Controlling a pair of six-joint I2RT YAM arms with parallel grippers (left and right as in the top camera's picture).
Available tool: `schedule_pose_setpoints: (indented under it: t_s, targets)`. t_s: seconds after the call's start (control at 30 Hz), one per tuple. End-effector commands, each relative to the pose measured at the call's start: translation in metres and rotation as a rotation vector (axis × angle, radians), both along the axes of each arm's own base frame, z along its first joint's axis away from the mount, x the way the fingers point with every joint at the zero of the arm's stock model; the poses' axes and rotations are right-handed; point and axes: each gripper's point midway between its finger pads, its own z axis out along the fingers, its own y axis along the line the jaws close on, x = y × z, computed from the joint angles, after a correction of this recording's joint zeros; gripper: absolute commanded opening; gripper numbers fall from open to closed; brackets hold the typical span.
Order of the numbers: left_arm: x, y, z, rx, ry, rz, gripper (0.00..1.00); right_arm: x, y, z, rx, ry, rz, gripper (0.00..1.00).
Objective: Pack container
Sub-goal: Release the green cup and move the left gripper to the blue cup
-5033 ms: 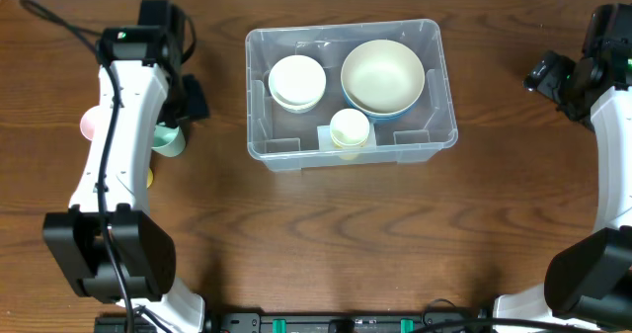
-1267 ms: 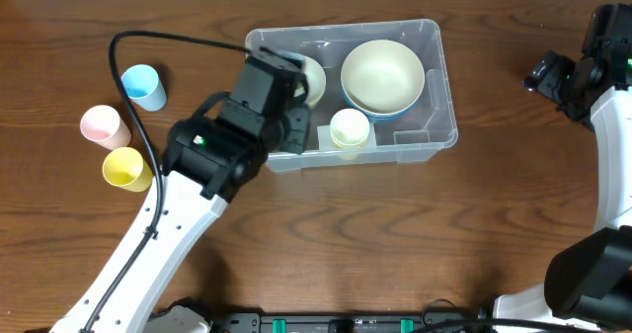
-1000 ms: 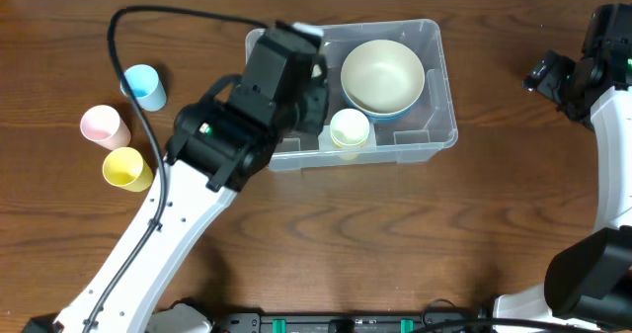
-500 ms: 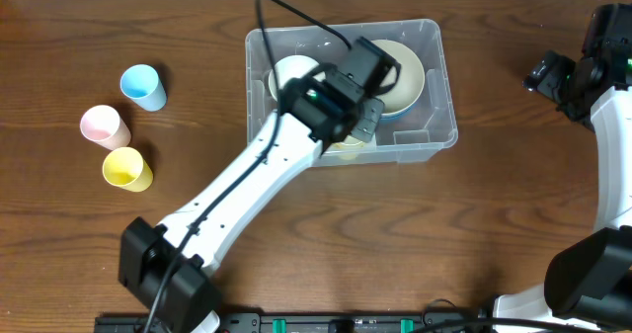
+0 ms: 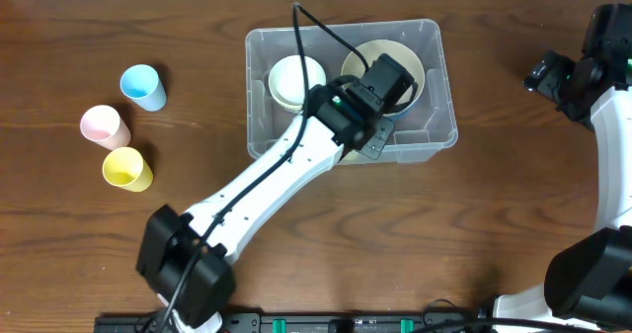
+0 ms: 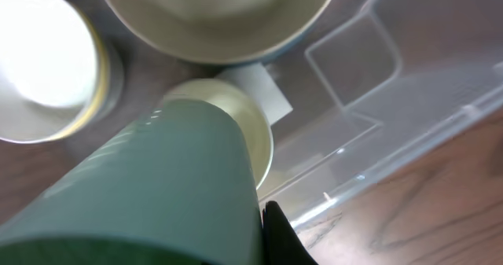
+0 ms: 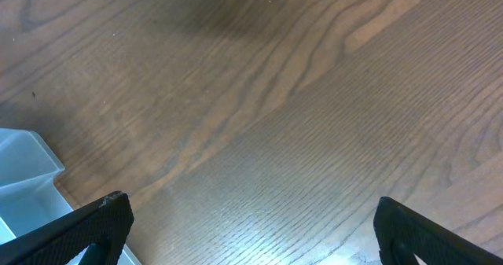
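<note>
- Since half a second earlier, the left arm had reached a little further right across the container, and its wrist now covered part of the large cream bowl.
- Overhead, the clear container sat at the back centre of the wooden table, with a stack of white bowls in its left half and the cream bowl in its right.
- Overhead, the left gripper hung over the container's front middle, and the arm hid whatever it carried.
- Only the left wrist view showed the load: a teal cup clamped tight in the closed gripper, with one dark finger visible beside it.
- That view also showed a pale yellow-green cup standing in the container just beyond the teal cup's far edge. I could not tell whether the two touched.
- Three cups stood on the table well left of the container, seen only from overhead: blue cup, pink cup and yellow cup.
- The right gripper was spread wide and empty. Its wrist view showed both fingers at the frame's lower corners over bare wood.
- A corner of the container showed at the left edge of that view.
- Overhead, the right arm was at the table's far right edge, well apart from the container.
</note>
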Motion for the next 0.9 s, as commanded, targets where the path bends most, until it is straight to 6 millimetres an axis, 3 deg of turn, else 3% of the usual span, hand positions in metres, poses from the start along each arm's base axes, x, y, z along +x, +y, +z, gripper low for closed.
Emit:
schedule_pose_setpoints:
  t_s: [0.0, 0.13, 0.17, 0.23, 0.27, 0.37, 0.5, 0.63, 0.77, 0.87]
  targets:
    - [-0.001, 0.002, -0.015, 0.037, 0.028, -0.006, 0.06, 0.000, -0.002, 0.001, 0.002, -0.005, -0.019, 0.99]
    - [0.000, 0.001, -0.017, 0.037, 0.028, -0.006, 0.08, 0.000, -0.002, 0.001, 0.002, -0.005, -0.019, 0.99]
    - [0.000, 0.001, -0.017, 0.037, 0.028, -0.006, 0.17, 0.000, -0.002, 0.001, 0.002, -0.005, -0.019, 0.99]
    - [0.000, 0.001, -0.017, 0.037, 0.028, -0.006, 0.57, -0.001, -0.002, 0.001, 0.002, -0.005, -0.019, 0.99]
    - [0.000, 0.002, -0.017, 0.038, 0.028, -0.006, 0.70, 0.000, -0.002, 0.001, 0.002, -0.005, -0.019, 0.99]
    - [0.001, 0.004, -0.015, 0.040, 0.027, 0.000, 0.89, 0.000, -0.002, 0.001, 0.002, -0.005, -0.019, 0.99]
    - [0.005, 0.020, 0.009, 0.021, 0.014, 0.047, 0.94, 0.000, -0.002, 0.001, 0.002, -0.005, -0.019, 0.99]
    - [0.005, 0.060, 0.055, -0.006, 0.001, 0.149, 0.94, -0.001, -0.002, 0.001, 0.002, -0.005, -0.019, 0.99]
    - [0.006, 0.134, 0.102, -0.031, -0.059, 0.345, 0.94, 0.000, -0.002, 0.001, 0.002, -0.005, -0.019, 0.99]
    - [0.008, 0.187, 0.122, -0.048, -0.095, 0.485, 0.94, 0.000, -0.002, 0.001, 0.002, -0.005, -0.019, 0.99]
